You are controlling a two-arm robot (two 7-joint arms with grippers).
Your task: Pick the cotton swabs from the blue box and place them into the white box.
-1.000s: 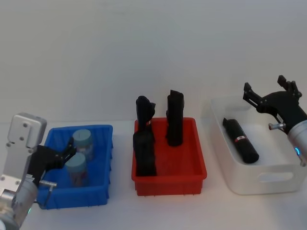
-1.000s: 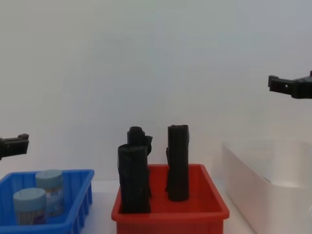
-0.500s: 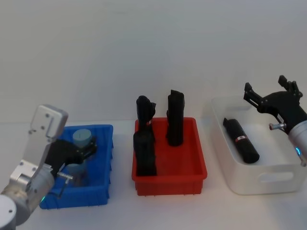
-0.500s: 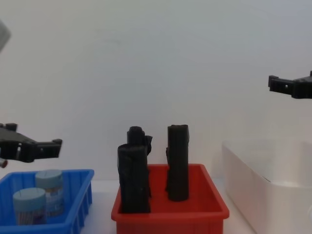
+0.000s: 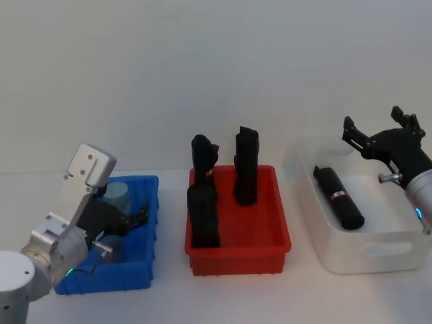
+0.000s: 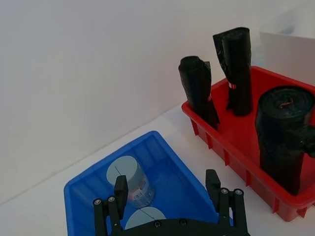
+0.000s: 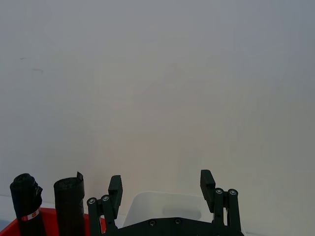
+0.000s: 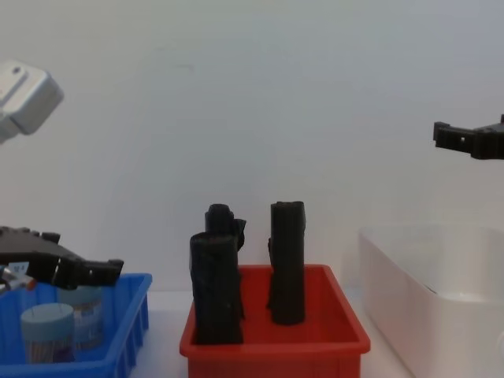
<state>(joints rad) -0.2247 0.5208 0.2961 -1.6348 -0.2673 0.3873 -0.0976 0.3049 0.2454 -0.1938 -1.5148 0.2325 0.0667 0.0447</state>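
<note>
Two cotton swabs jars with grey-blue lids stand in the blue box (image 5: 108, 277), one at its far side (image 5: 117, 196). The chest view has them side by side (image 8: 46, 331) (image 8: 85, 309). My left gripper (image 5: 125, 229) hangs open just above the jars, tilted over the box, holding nothing. The left wrist view has its fingers (image 6: 120, 189) spread over the jars (image 6: 126, 173) in the blue box (image 6: 177, 167). The white box (image 5: 351, 260) sits at the far right with a black roll in it. My right gripper (image 5: 376, 125) hovers open above it.
A red bin (image 5: 236, 253) with three upright black rolls (image 5: 246, 165) stands between the blue and white boxes. In the chest view the rolls (image 8: 287, 264) rise well above the red bin's rim (image 8: 276, 346). A pale wall runs behind the table.
My left arm has swung forward and rightward over the blue box, bringing the open gripper above the jars. The right arm has stayed still.
</note>
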